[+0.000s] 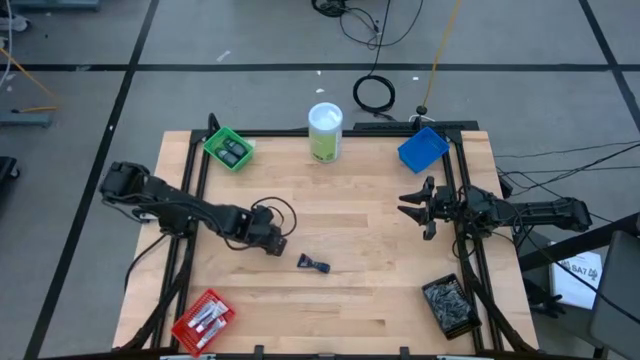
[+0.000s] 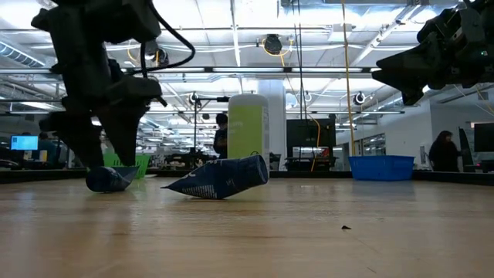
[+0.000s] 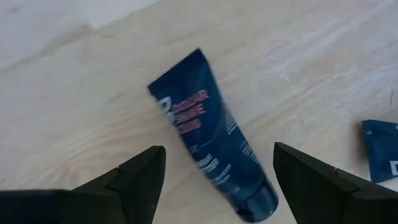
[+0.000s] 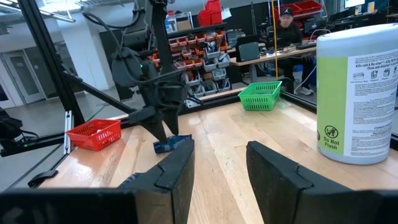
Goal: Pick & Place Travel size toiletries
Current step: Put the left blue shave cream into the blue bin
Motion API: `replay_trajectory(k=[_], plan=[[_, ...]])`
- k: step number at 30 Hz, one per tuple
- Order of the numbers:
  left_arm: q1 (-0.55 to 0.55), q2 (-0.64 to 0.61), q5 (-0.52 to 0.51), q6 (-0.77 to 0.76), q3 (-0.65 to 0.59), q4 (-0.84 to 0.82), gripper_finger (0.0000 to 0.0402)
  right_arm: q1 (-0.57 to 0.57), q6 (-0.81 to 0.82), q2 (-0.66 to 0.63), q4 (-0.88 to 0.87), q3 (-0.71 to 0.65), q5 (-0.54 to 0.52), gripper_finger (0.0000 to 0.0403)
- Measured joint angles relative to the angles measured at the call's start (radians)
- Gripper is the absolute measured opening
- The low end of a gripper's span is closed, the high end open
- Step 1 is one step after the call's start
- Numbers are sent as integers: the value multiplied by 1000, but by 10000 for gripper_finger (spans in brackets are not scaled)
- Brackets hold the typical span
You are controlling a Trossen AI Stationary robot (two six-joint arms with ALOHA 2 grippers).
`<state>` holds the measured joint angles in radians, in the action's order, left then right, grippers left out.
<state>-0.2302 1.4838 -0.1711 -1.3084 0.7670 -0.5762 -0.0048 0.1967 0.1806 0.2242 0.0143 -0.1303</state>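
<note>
Left gripper (image 1: 277,243) is low over the wooden table (image 1: 350,300), jaws spread wide and empty, with a small dark blue soft plastic tube (image 3: 211,137) lying flat directly between and just below its fingers; a second dark blue tube (image 1: 314,264) lies just beside it, toward the table middle. Risk I see: the tube lies skewed across the jaw gap, so closing may pinch one end and squirt it sideways, or nudge the neighbour. Right gripper (image 1: 418,208) waits well apart, part-open, holding nothing.

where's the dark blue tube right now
In the high view, the dark blue tube lies on the table near the middle, just right of the left gripper, beyond its open fingers.
</note>
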Motion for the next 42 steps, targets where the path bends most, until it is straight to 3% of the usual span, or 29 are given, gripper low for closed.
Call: replay_trajectory(k=[6, 13, 22, 29, 35, 42], plan=[[6, 116, 42, 55, 5, 105, 285, 0, 1, 7, -8, 0, -5, 134], [30, 163, 71, 80, 10, 86, 270, 0, 16, 17, -10, 0, -7, 134], [32, 155, 67, 212, 17, 78, 170, 0, 15, 24, -11, 0, -8, 134], [35, 157, -6, 414, 17, 158, 102, 0, 15, 31, -13, 0, -6, 134], [38, 147, -5, 644, 15, 291, 107, 0, 18, 44, -12, 0, -6, 134], [65, 101, -41, 981, 112, 403, 100, 0, 20, 58, 1, 0, -84, 134]])
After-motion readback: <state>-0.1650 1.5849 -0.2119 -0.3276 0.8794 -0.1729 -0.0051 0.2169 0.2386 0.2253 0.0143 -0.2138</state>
